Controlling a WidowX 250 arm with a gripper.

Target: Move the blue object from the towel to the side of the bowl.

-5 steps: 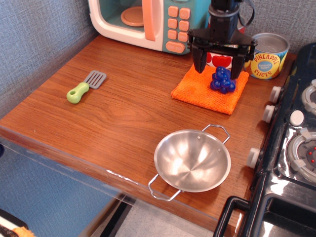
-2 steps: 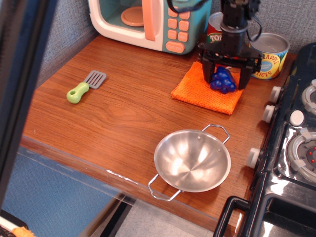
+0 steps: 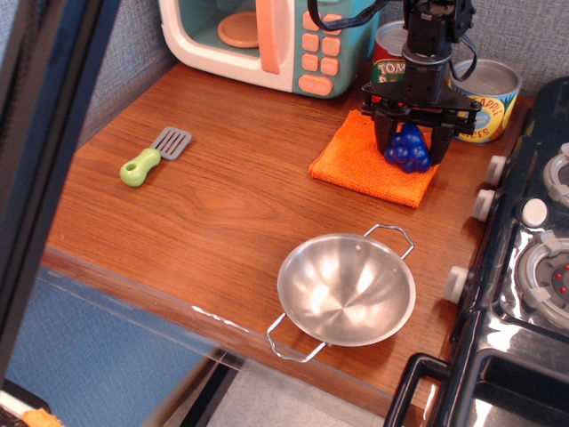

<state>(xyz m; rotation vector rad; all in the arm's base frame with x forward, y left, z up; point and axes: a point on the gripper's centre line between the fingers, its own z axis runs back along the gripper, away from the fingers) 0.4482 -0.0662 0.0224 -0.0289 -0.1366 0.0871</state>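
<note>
The blue object (image 3: 409, 151), a small glossy bunch of grapes, lies on the right part of the orange towel (image 3: 360, 160) at the back right of the wooden counter. My gripper (image 3: 411, 147) is down over it. Its two black fingers (image 3: 384, 138) stand on either side of the grapes and press against them. The grapes still rest on the towel. The steel bowl (image 3: 347, 289) with two wire handles sits empty near the counter's front edge, well in front of the towel.
A toy microwave (image 3: 267, 36) stands at the back. Behind the towel stand a tomato can (image 3: 388, 53) and a pineapple can (image 3: 487, 100). A green-handled spatula (image 3: 153, 156) lies at the left. A black stove (image 3: 533, 249) borders the right. A dark bar (image 3: 44, 133) blocks the left edge of the view.
My gripper has moved right and down over the grapes and its fingers have narrowed onto them. The grapes shifted slightly right. A dark bar has come into view at the left.
</note>
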